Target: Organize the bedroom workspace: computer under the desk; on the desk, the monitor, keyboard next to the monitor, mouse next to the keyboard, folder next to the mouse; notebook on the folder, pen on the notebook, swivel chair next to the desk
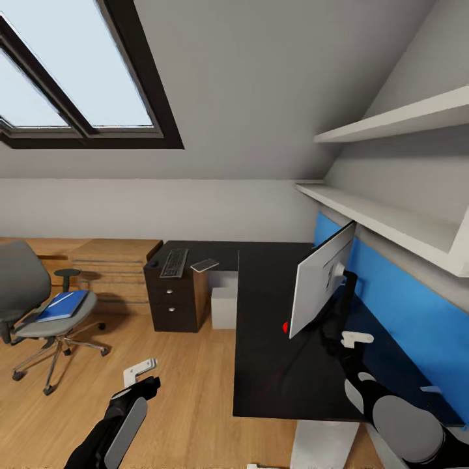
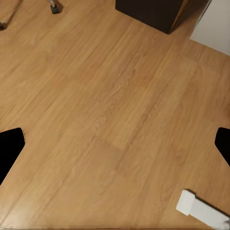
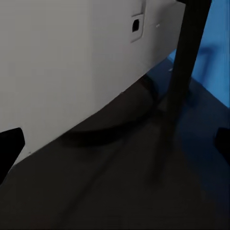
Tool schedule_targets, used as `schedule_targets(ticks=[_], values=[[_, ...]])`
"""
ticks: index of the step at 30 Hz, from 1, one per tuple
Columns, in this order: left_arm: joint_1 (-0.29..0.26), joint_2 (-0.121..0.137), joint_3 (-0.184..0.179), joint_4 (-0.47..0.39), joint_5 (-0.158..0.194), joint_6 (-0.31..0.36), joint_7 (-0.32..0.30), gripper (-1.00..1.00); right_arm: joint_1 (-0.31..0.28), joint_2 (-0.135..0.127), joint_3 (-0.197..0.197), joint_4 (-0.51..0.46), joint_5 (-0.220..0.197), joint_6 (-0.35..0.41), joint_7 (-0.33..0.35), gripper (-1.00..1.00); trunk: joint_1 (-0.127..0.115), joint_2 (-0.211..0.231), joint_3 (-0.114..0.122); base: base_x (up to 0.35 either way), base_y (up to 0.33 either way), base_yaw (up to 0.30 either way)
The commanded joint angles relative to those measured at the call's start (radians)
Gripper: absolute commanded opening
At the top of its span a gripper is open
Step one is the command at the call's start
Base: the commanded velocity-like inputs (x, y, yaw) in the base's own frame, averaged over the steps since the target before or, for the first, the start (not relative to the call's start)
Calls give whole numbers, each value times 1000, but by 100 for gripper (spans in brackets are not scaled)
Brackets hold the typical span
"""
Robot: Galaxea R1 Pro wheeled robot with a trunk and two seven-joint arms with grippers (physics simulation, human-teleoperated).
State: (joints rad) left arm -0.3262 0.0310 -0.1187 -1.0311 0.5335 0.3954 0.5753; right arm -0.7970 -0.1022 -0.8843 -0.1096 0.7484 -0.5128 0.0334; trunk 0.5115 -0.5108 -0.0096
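Note:
The monitor (image 1: pixel 322 280) stands on the black desk (image 1: pixel 267 371), its pale back (image 3: pixel 72 62) and thin stand (image 3: pixel 191 52) close in front of my open right gripper (image 1: pixel 357 338). On the far wing lie the keyboard (image 1: pixel 174 262), a small dark mouse (image 1: pixel 154 264) and the pale notebook (image 1: pixel 204 265). The computer (image 1: pixel 225 307) sits under the desk beside the drawer unit (image 1: pixel 174 299). The blue folder (image 1: pixel 63 305) rests on the swivel chair (image 1: pixel 32 293) at left. My left gripper (image 1: pixel 140 372) hangs open over bare floor. A tiny red thing (image 1: pixel 284 327), perhaps the pen, lies by the monitor.
Low wooden shelving (image 1: pixel 114 267) stands behind the chair. White shelves (image 1: pixel 391 221) and a blue wall panel (image 1: pixel 404 306) run along the desk's right side. Wood floor (image 2: pixel 105 110) spreads between chair and desk, with a chair caster (image 2: pixel 55 5) and the drawer unit's corner (image 2: pixel 148 12) at its edge.

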Motion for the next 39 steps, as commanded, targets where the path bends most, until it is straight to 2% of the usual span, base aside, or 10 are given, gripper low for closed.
schedule_targets(ticks=[1,16,24,25,28,33,34,35,36,39], values=[[-1,1,-4,-1,8,2,9,100,-1,0,-8,1,5,-4,4,100,0,-1,-1,-306,25,0],[-1,0,-5,-1,10,3,9,100,12,2,-11,-6,-3,-79,-1,100,0,-1,-1,-233,5,0],[-1,0,-5,-1,10,3,9,100,14,7,-16,-7,-15,54,6,100,0,-1,-1,-18,0,0],[-1,0,-5,9,10,3,8,100,14,23,-18,-17,-48,118,22,100,0,-1,-1,-3,0,0],[-1,0,-6,22,8,2,8,100,13,61,-19,-72,-91,184,30,100,0,-1,-1,-2,0,0],[-1,1,-6,28,7,2,8,100,16,203,-17,-335,-124,353,35,100,0,-1,-1,0,0,0],[-1,1,-6,28,7,2,8,100,18,244,-16,-427,-127,406,35,100,0,-1,-1,0,0,0],[-1,1,-6,29,7,2,8,100,20,259,-15,-470,-129,437,36,100,0,-1,-1,0,0,0],[-1,1,-6,28,7,2,8,100,25,277,-4,-580,-134,595,39,100,0,-1,-1,0,0,0],[-1,1,-7,28,6,2,8,100,27,277,26,-639,-140,714,48,100,0,-1,-1,0,0,0]])
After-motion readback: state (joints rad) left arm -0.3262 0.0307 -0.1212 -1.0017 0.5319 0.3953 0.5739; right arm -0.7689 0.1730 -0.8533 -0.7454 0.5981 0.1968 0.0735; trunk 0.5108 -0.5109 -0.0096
